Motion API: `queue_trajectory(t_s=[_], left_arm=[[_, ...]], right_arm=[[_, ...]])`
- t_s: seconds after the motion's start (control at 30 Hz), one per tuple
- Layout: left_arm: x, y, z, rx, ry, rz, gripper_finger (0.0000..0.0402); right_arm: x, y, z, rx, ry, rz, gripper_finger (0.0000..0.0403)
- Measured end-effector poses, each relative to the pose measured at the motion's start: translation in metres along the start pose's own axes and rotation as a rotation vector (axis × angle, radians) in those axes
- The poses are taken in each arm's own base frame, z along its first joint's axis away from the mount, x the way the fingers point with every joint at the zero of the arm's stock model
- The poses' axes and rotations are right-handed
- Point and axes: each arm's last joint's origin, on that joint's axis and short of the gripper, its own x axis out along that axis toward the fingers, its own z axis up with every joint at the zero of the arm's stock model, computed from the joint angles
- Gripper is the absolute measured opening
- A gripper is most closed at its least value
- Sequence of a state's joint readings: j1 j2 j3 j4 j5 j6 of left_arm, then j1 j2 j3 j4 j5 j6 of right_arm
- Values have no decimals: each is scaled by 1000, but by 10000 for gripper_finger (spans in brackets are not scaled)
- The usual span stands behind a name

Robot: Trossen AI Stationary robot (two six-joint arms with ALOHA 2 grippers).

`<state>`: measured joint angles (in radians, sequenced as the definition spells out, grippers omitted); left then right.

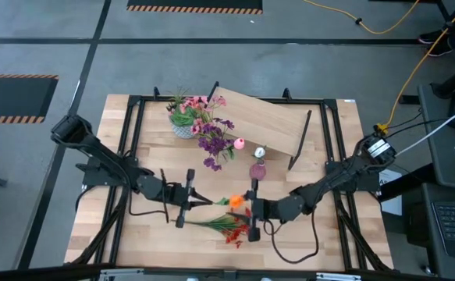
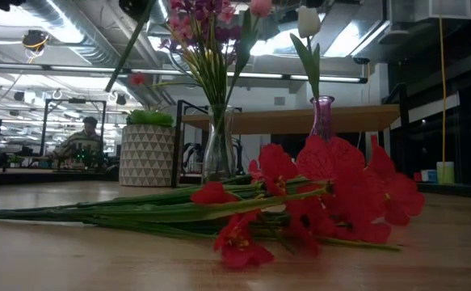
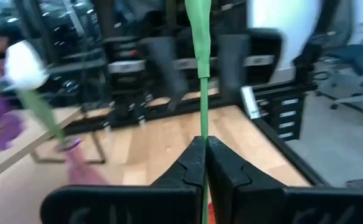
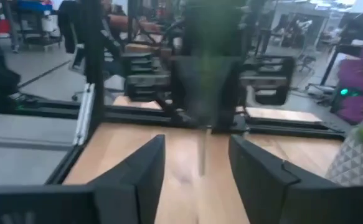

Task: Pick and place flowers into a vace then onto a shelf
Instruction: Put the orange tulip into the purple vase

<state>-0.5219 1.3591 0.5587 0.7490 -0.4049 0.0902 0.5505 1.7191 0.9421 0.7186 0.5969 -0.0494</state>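
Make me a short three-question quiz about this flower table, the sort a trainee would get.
1. True or false: the left gripper is shut on a green stem.
2. Which best describes the right gripper? A. shut on a vase; B. open, holding nothing; C. not in view.
3. Fill in: the red flower bunch lies on the ______, not in a vase.

Key
1. True. In the left wrist view the fingers meet around the stem, which runs on past them.
2. B. The right wrist view shows its fingers spread wide with a gap between them.
3. Table. In the low view the bunch lies flat on the wood, in front of the clear vase and the purple vase.
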Motion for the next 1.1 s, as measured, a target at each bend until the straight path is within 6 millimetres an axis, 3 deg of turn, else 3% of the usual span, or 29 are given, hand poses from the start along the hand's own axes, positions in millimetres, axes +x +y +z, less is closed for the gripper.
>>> queue_trajectory(t_s=[0.3,0.93,1.1], left_arm=[[14,4,-8,5,-60,-15,2],[25,22,-9,38,-108,-20,2],[25,21,-9,45,-108,-21,2]], right_arm=[[9,-15,5,20,-49,0,210],[20,-33,11,-40,-131,71,211],[20,-33,11,-52,-130,69,185]])
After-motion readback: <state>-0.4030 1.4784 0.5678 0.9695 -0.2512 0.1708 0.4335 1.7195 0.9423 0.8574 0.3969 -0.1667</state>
